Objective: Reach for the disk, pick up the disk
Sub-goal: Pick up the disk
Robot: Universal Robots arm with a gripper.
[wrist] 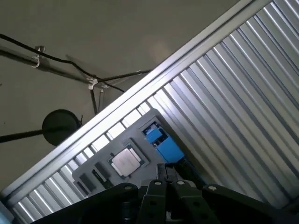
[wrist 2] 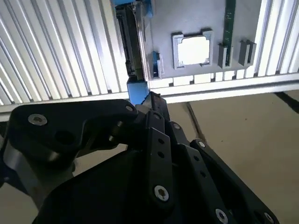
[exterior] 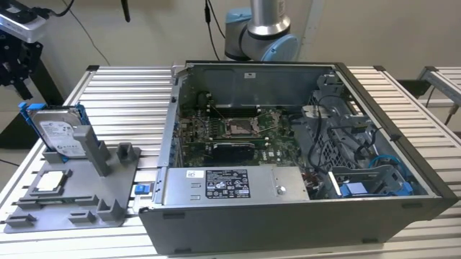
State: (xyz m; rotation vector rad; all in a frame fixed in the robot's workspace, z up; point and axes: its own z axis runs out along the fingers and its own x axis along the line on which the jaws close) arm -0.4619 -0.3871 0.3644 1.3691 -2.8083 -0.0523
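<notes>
The disk (exterior: 58, 130) stands on edge in a slot of the grey holder plate (exterior: 81, 200) at the exterior view's left. Its silver face with the white label is framed by a blue bracket. My gripper (exterior: 17, 75) hangs above and to the left of it, beyond the table's edge and apart from the disk. In the second wrist view the disk (wrist 2: 135, 44) shows edge-on, and its blue bracket end (wrist 2: 137, 91) lies just past my gripper (wrist 2: 150, 100). In the first wrist view the blue bracket (wrist: 161, 144) sits just beyond my gripper (wrist: 167, 183).
A small square chip (exterior: 52, 182) (wrist 2: 194, 49) (wrist: 126, 162) lies flat on the holder plate near the disk. An open computer case (exterior: 288, 162) takes up the table's middle and right. The slatted table (exterior: 122, 102) ends near my gripper, with floor and cables (wrist: 93, 81) beyond.
</notes>
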